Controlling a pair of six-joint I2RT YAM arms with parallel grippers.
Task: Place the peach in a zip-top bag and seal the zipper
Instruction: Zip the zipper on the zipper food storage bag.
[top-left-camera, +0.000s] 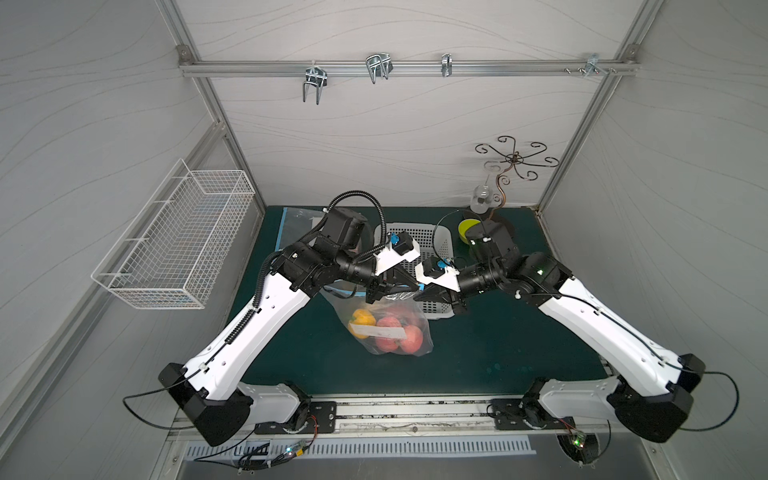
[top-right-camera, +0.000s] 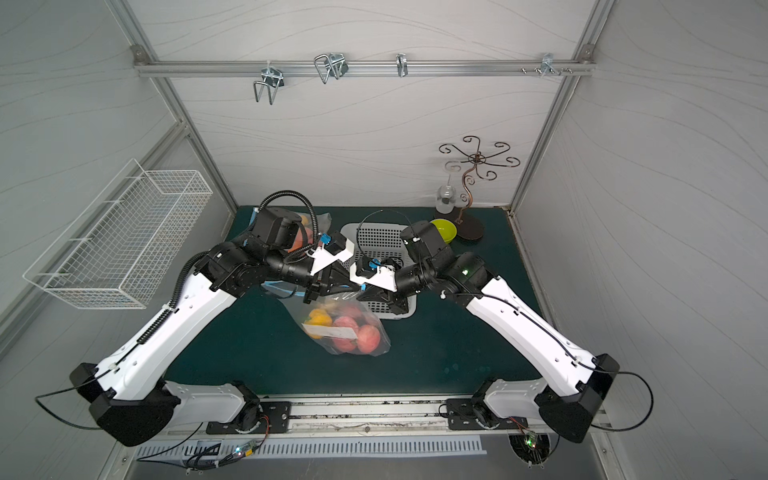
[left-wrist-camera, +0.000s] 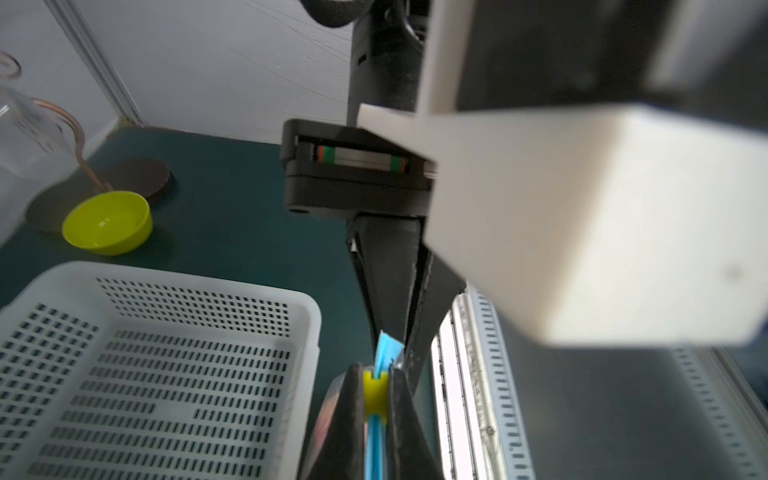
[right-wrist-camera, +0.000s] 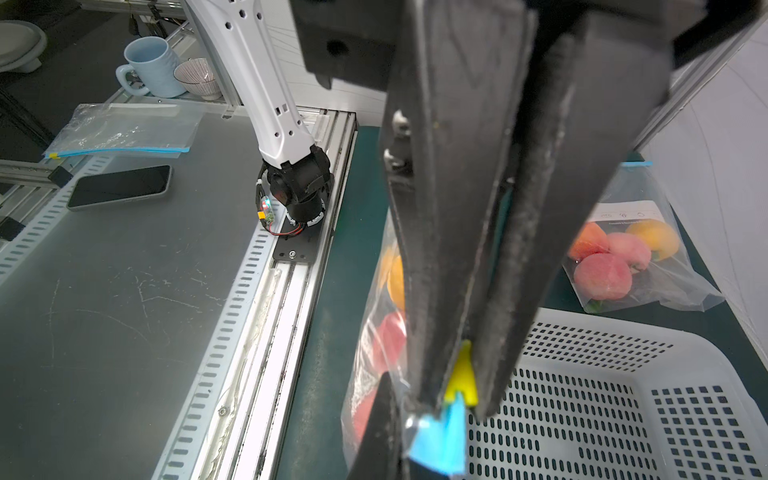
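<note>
A clear zip-top bag (top-left-camera: 388, 332) (top-right-camera: 345, 328) hangs just above the green mat, holding pink-red peaches (top-left-camera: 409, 338) (top-right-camera: 368, 336) and a yellow pepper (top-left-camera: 363, 318). Both grippers meet at its top edge. My left gripper (top-left-camera: 414, 286) (top-right-camera: 352, 286) (left-wrist-camera: 376, 370) is shut on the yellow zipper slider (left-wrist-camera: 376, 395) (right-wrist-camera: 461, 376), which sits on the blue zipper strip (left-wrist-camera: 376, 449). My right gripper (top-left-camera: 424, 293) (top-right-camera: 363, 293) (right-wrist-camera: 409, 436) is shut on the blue end tab of the zipper (right-wrist-camera: 440, 440) (left-wrist-camera: 388, 347), right beside the slider.
A white perforated basket (top-left-camera: 434, 239) (left-wrist-camera: 145, 365) (right-wrist-camera: 623, 395) stands just behind the bag. Another bag of fruit (right-wrist-camera: 631, 257) (top-right-camera: 309, 230) lies at the back left. A yellow-green bowl (top-left-camera: 467, 230) (left-wrist-camera: 108, 222) and a wire stand (top-left-camera: 515, 162) are at the back right.
</note>
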